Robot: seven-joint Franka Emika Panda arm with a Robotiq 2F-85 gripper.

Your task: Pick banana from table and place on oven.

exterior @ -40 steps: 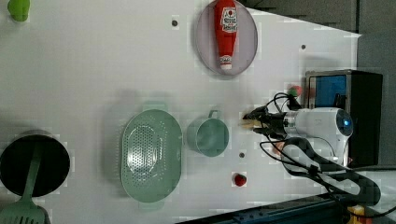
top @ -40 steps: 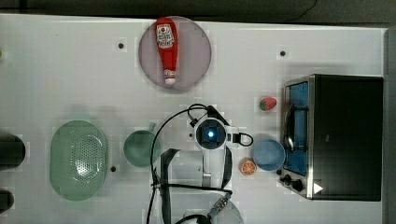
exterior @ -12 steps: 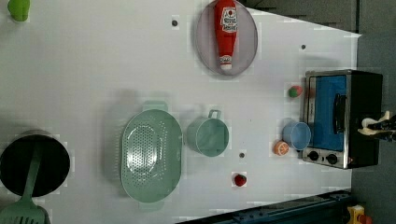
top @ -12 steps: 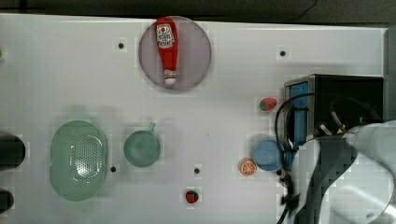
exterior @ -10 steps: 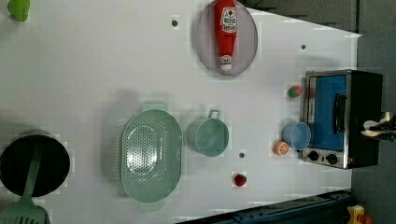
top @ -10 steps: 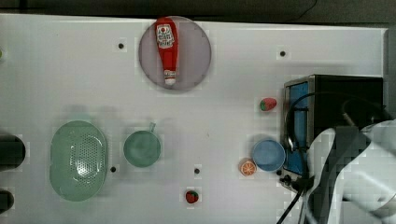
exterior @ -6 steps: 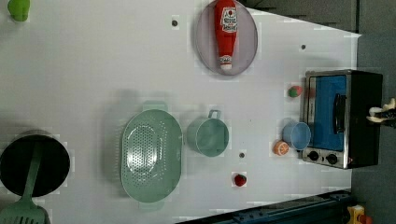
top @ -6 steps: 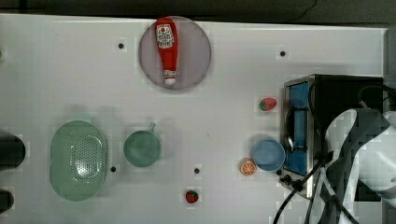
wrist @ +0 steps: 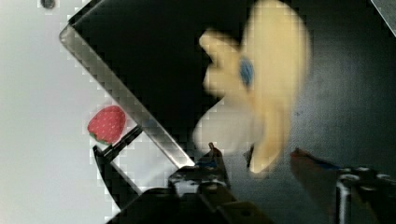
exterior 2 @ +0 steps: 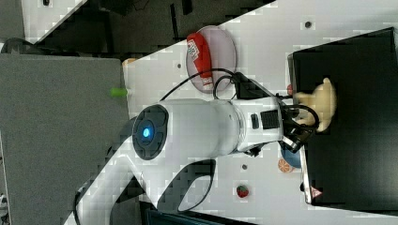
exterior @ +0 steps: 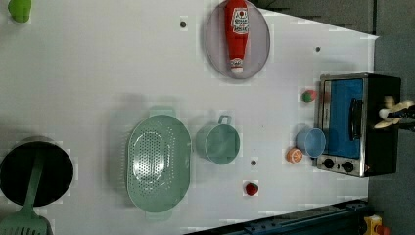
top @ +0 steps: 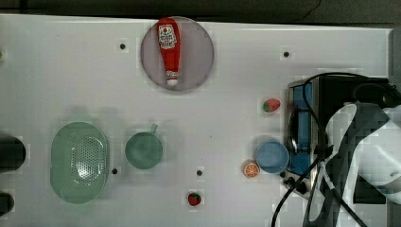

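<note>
One large white flat table (top: 227, 94) with a few small dark holes carries everything. One white Franka arm (exterior 2: 202, 126) reaches over one boxy toaster oven (exterior: 381, 122) with a black top, silver frame and blue-tinted glass door, standing at about three o'clock in the top view. One pale green perforated colander (top: 79, 162) lies at eight o'clock, and one round grey plate (top: 198, 52) at twelve o'clock holds one red ketchup bottle (top: 169, 49); its white label bears print too small to read. There is one green cup (top: 143, 150) with a handle near the centre, and one small blue bowl (top: 272, 157) just in front of the oven door. One black pan (exterior: 34, 171) with one green spatula (exterior: 24, 223) sits at eight o'clock in the left view.

One pale cream-yellow stubby toy banana (exterior 2: 324, 101) is dropping onto the oven's black top. The gripper (wrist: 275, 172) hangs just beside it, jaws parted and off the fruit.

Two red toy strawberries (top: 271, 105) (top: 194, 199) and one round orange slice (top: 251, 169) lie on the table.
</note>
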